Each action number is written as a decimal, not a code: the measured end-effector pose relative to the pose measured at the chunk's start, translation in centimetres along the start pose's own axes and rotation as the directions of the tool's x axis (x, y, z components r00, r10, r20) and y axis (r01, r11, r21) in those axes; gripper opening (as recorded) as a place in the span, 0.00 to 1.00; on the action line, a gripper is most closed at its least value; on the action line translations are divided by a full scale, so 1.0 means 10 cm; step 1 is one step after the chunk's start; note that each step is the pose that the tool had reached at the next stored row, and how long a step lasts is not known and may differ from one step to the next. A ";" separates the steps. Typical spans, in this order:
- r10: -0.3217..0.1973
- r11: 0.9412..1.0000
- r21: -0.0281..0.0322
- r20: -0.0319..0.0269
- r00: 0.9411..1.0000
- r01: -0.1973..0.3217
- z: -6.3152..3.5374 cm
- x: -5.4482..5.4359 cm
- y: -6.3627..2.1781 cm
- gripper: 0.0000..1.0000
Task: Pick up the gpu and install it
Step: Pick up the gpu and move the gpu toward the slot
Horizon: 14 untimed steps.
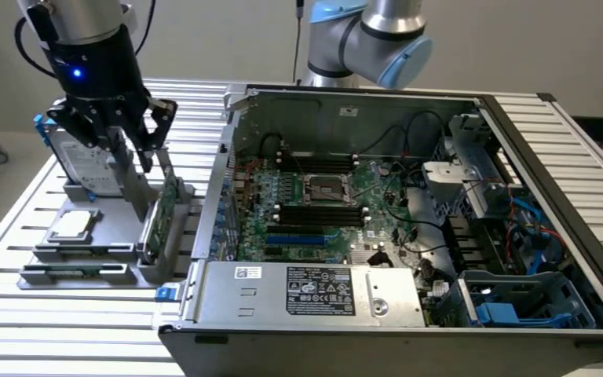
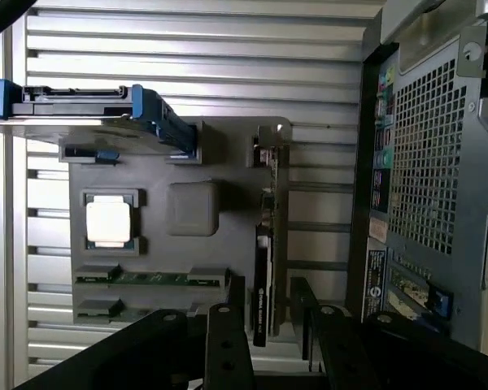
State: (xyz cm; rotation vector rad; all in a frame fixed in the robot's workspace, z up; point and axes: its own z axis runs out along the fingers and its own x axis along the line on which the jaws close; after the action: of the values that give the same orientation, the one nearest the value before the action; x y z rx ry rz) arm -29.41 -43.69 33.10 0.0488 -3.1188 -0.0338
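The gpu (image 1: 159, 220) stands on its long edge in a slot of the grey parts holder (image 1: 107, 228), at the exterior view's left, beside the open computer case (image 1: 407, 212). In the wrist view the gpu (image 2: 263, 268) shows edge-on, with a black cover and a silver bracket at its far end. My gripper (image 1: 147, 182) hangs just above the card. It is open, and its two black fingers (image 2: 226, 345) stand on either side of the card's near end without touching it. The gripper (image 2: 268, 333) holds nothing.
On the same holder (image 2: 193, 210) are a silver hard drive in a blue frame (image 1: 76, 157) (image 2: 89, 114), a square processor chip (image 1: 74, 225) (image 2: 109, 219) and memory sticks (image 1: 71, 271) (image 2: 150, 279). The case wall (image 2: 427, 162) rises close beside the card. The motherboard (image 1: 317, 208) lies inside the case.
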 end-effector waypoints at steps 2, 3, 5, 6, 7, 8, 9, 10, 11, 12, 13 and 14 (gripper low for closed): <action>0.000 1.000 0.000 0.000 1.000 0.000 0.036 0.01 -0.042 0.36; 0.000 1.000 0.000 0.000 1.000 0.000 0.055 0.01 -0.058 0.36; 0.000 1.000 0.000 0.000 1.000 0.000 0.090 0.01 -0.071 0.36; 0.000 1.000 0.000 0.000 1.000 0.000 0.109 0.02 -0.073 0.36; 0.000 1.000 0.000 0.000 1.000 0.000 0.127 0.02 -0.075 0.36; 0.000 1.000 0.000 0.000 1.000 0.000 0.145 0.02 -0.076 0.36; 0.000 1.000 0.000 0.000 1.000 0.000 0.162 0.02 -0.076 0.36; 0.000 1.000 0.000 0.000 1.000 0.000 0.180 0.02 -0.077 0.36; 0.000 1.000 0.000 0.000 1.000 0.000 0.199 0.02 -0.077 0.36; 0.000 1.000 0.000 0.000 1.000 0.000 0.218 0.02 -0.077 0.36; 0.000 1.000 0.000 0.000 1.000 0.000 0.236 0.02 -0.077 0.36; -0.001 1.000 0.000 0.000 1.000 0.001 0.254 0.02 -0.078 0.36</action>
State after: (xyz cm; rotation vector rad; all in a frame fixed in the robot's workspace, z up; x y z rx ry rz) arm -29.64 -44.42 30.55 0.0496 -3.1188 -0.0338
